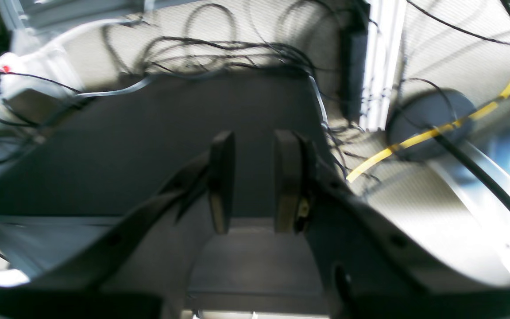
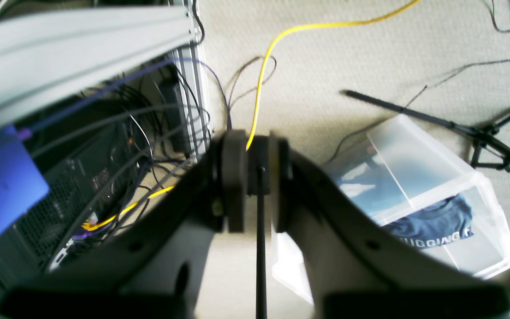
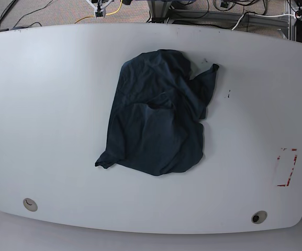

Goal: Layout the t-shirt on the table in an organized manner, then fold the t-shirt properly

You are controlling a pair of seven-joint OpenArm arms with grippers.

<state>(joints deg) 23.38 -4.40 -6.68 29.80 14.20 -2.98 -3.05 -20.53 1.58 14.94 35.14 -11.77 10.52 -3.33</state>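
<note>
The t-shirt (image 3: 156, 120) lies in a crumpled heap on the table (image 3: 46, 104), a little above the middle of the tabletop in the base view. It is not spread out: the cloth is wrinkled and bunched, one corner sticks out toward the far right, and another corner points to the near left. All places here are given from the t-shirt. The red tape mark (image 3: 286, 167) is well apart from it, to the right and nearer to the front edge. One grommet hole (image 3: 30, 204) is far to the front left of it, the other hole (image 3: 258, 217) is far to the front right. A few dark specks (image 3: 228, 94) are just right of the shirt's upper part.

No arm is seen over the table in the base view. The left gripper (image 1: 253, 186) looks down at the floor with many cables; its jaws stand a narrow gap apart and nothing is between them. The right gripper (image 2: 251, 186) is also off the table, over carpet, with its jaws nearly together and holding nothing. Behind it a clear plastic bin (image 2: 419, 195) is on the floor.
</note>
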